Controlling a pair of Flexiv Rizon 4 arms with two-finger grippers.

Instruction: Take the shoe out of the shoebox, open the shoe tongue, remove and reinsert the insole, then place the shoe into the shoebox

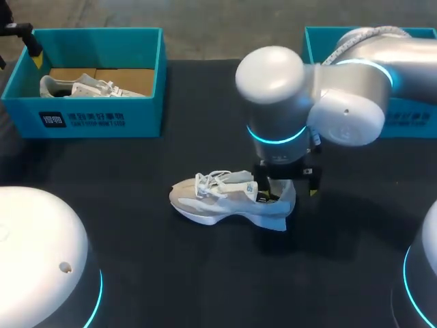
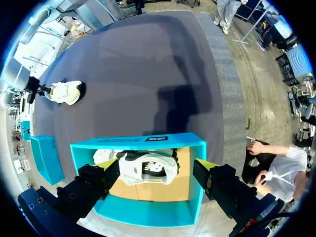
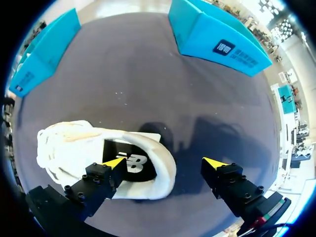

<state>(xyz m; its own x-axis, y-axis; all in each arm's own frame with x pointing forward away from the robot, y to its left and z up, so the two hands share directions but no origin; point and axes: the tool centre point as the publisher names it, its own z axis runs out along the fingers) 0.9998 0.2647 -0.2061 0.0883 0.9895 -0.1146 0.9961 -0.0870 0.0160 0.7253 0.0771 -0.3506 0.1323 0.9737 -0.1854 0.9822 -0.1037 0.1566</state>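
My right gripper [image 3: 164,163] is wide open and has hold of nothing. One yellow-tipped finger hangs over the opening of the shoe [image 3: 74,143], above its black insole [image 3: 140,170]. The other finger stands out past the heel, over bare table [image 1: 136,260]. I cannot tell whether either finger touches the shoe. The shoe lies on its sole mid-table, outside both boxes, with its laces loose and its heel toward my right arm.

My left gripper [image 2: 158,170] is also spread wide and empty, well apart from the shoe. It hangs above the left shoebox [image 2: 143,210], one finger near each side wall. A second shoe [image 2: 148,165] lies inside that box on the cardboard floor, under the gap between the fingers.

The left shoebox stands well off beyond the shoe's toe end, and the right shoebox [image 3: 217,37] stands well off beyond its heel end. Nothing else lies beside the shoe.

In the head view my right arm's wrist hangs above the shoe's heel and hides much of the right shoebox. The right wrist view best shows the insole and how the fingers stand to either side of the heel rim. In the head view my left gripper is just a dark finger with a yellow tip at the left shoebox's far corner, and only the left wrist view shows its spread. That view also shows the shoe, small and far off, with my right gripper at it.
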